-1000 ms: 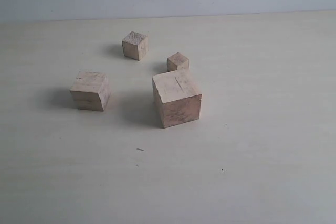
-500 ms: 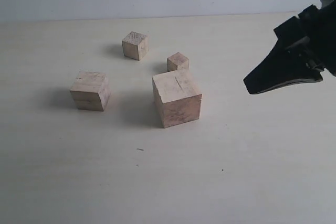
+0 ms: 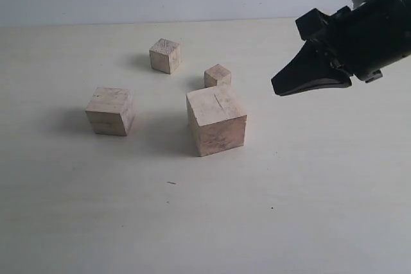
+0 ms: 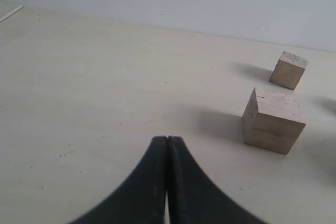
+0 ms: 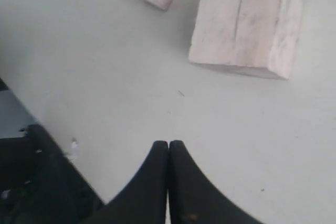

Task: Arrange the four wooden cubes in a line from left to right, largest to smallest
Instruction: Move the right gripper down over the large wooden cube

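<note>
Right gripper point(image 3: 276, 89) had shifted left and down since earlier, jaws pressed together, empty. Largest cube point(image 3: 216, 120) sat centre frame, lower left of its tip, apart; smallest cube point(image 3: 218, 76) just behind it.

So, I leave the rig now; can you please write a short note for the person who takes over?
Right gripper: jaws shut, empty, in the air right of the largest cube.
Left gripper: jaws shut, empty, outside the exterior view.
Cubes scattered: second-largest cube at left, third cube at the back, smallest cube just behind the largest.
Done: nothing lined up.
To do: place all four in a row, largest leftmost.
</note>
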### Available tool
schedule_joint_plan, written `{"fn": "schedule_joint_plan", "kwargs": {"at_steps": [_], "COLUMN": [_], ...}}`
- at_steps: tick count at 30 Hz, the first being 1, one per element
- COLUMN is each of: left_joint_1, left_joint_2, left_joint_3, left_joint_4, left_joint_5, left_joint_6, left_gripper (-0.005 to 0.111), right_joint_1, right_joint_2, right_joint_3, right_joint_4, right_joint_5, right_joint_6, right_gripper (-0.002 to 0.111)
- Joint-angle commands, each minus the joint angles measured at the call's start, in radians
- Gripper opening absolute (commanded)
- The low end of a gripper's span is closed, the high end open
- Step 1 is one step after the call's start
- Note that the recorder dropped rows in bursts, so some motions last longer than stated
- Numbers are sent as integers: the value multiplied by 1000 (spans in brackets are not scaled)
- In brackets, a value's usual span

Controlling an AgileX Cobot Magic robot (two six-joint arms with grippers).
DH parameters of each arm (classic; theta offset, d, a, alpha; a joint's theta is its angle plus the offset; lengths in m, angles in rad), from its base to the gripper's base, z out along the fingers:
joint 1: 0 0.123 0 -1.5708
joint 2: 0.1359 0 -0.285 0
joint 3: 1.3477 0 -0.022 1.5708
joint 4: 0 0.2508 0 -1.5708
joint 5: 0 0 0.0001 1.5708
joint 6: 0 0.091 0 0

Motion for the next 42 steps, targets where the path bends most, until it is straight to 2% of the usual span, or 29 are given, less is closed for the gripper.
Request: {"fn": "schedule_joint_plan", "kwargs": {"at_steps": [1,3,5,6,8,10,12,14,16,17,18,19,20,21,27,42], "left_joint_1": [-8,-8,-8,-8,-8,-8,-8,-8,-8,-8,-8,-8,-8,-8,-8,-8], "left_joint_2": [-7,-7,-7,-7,-7,-7,-7,-7,-7,-7,-7,-7,-7,-7,-7,-7], "left_joint_3": [3,3,3,3,3,3,3,3,3,3,3,3,3,3,3,3], "left_joint_4": [3,3,3,3,3,3,3,3,3,3,3,3,3,3,3,3], "left_joint_5": [-11,-11,-11,-11,-11,-11,-11,-11,-11,-11,-11,-11,-11,-11,-11,-11], "left_joint_6": [4,4,4,4,4,4,4,4,4,4,4,4,4,4,4,4], "left_gripper": [0,0,0,0,0,0,0,0,0,0,0,0,0,0,0,0], "right_joint_1": [71,128,239,312,411,471,491,492,492,492,492,492,492,492,492,492], "right_joint_2": [0,0,15,42,110,192,254,298,321,334,339,354,363,370,426,649], "right_joint_3": [-99,-160,-253,-315,-391,-449,-481,-503,-515,-519,-519,-519,-519,-519,-522,-692], "right_joint_4": [-238,-396,-614,-740,-859,-916,-900,-859,-809,-796,-794,-794,-794,-794,-789,-928], "right_joint_5": [-132,-174,-162,-111,1,87,94,92,77,55,37,-6,-31,-56,-152,-51], "right_joint_6": [181,306,508,611,747,820,830,822,793,767,756,746,746,745,779,933], "right_gripper": [0,0,0,0,0,0,0,8,27,45,57,84,97,105,105,105]}}
